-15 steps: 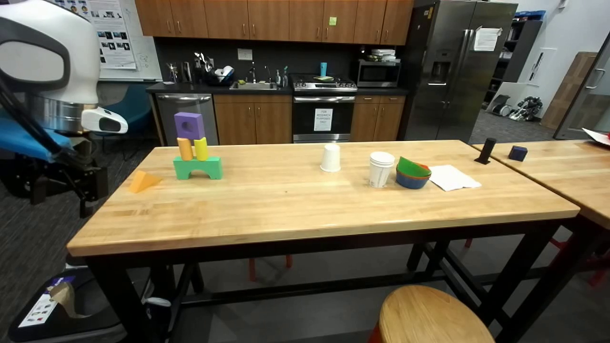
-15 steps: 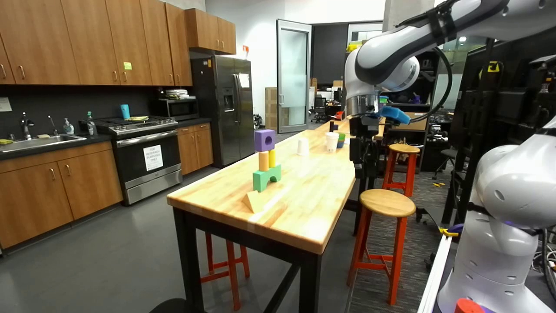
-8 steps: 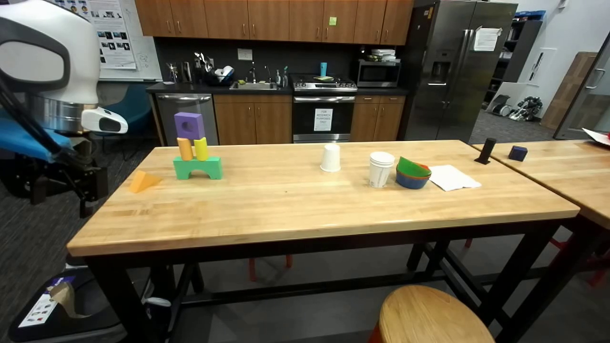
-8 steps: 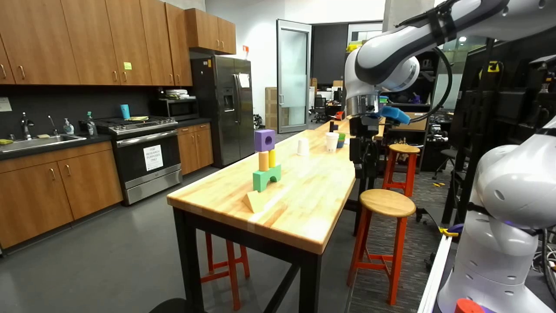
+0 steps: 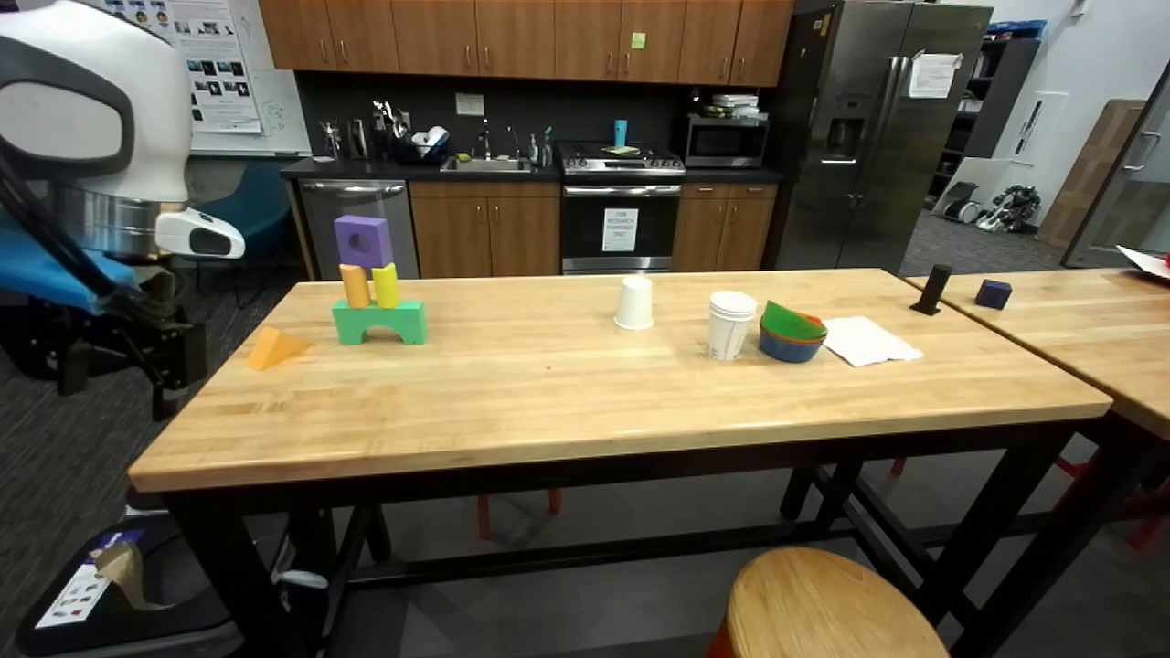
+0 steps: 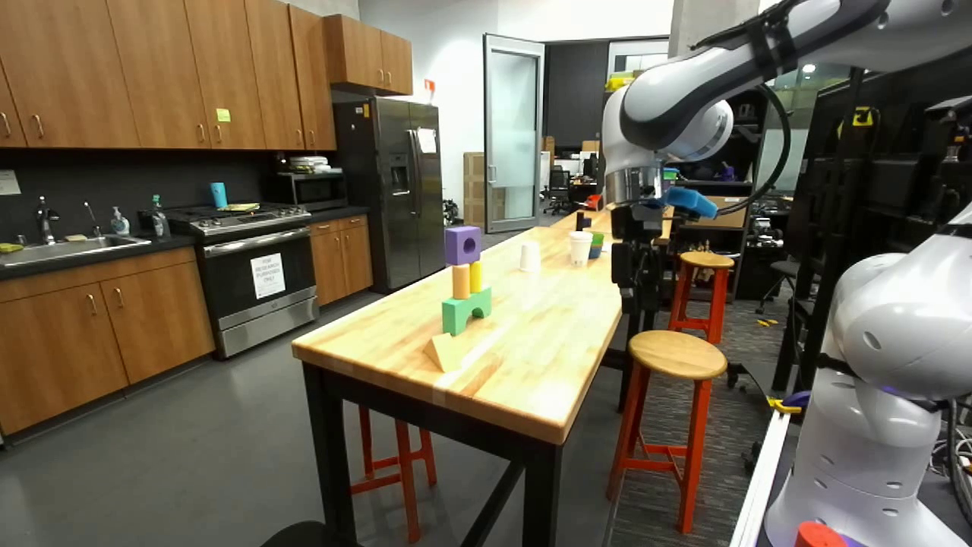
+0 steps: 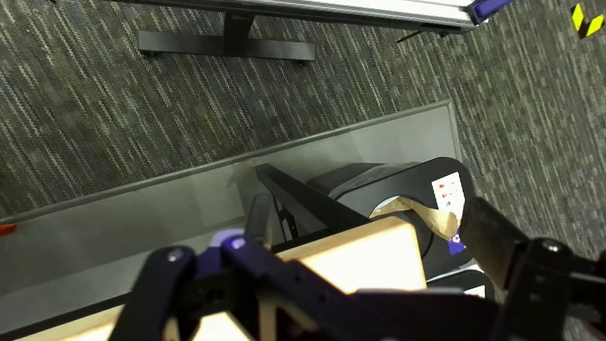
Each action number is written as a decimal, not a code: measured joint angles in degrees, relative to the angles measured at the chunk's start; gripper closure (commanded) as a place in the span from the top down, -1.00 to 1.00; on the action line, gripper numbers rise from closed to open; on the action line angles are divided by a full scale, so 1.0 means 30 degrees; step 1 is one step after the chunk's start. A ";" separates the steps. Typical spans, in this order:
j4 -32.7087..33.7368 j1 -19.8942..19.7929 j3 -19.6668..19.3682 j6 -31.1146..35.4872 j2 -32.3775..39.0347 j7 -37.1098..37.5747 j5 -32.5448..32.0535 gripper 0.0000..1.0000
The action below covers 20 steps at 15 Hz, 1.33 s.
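My gripper point(image 7: 371, 208) is open and empty in the wrist view, its two fingers wide apart. In both exterior views the gripper point(image 5: 119, 388) point(image 6: 638, 300) hangs beside the wooden table point(image 5: 548, 402), off its edge, touching nothing. An orange triangular block point(image 5: 277, 348) lies on the table, the nearest loose thing in that view. Beside it a green arch block point(image 5: 379, 320) stands with an orange cylinder point(image 5: 356, 285) and a yellow cylinder point(image 5: 387, 285) upright on it. A purple block point(image 5: 361, 224) with a round hole rests on both cylinders.
An upside-down white cup point(image 5: 634, 303), a stack of paper cups point(image 5: 730, 324), a green bowl point(image 5: 791, 322) in a blue bowl point(image 5: 791, 349) and a white paper point(image 5: 868, 342) are further along. A stool point(image 6: 678, 355) stands alongside. A black bin point(image 7: 426, 182) is below the gripper.
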 measured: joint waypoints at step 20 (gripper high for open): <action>0.0367 0.1709 0.2433 0.5004 0.4892 0.0109 0.2473 1.00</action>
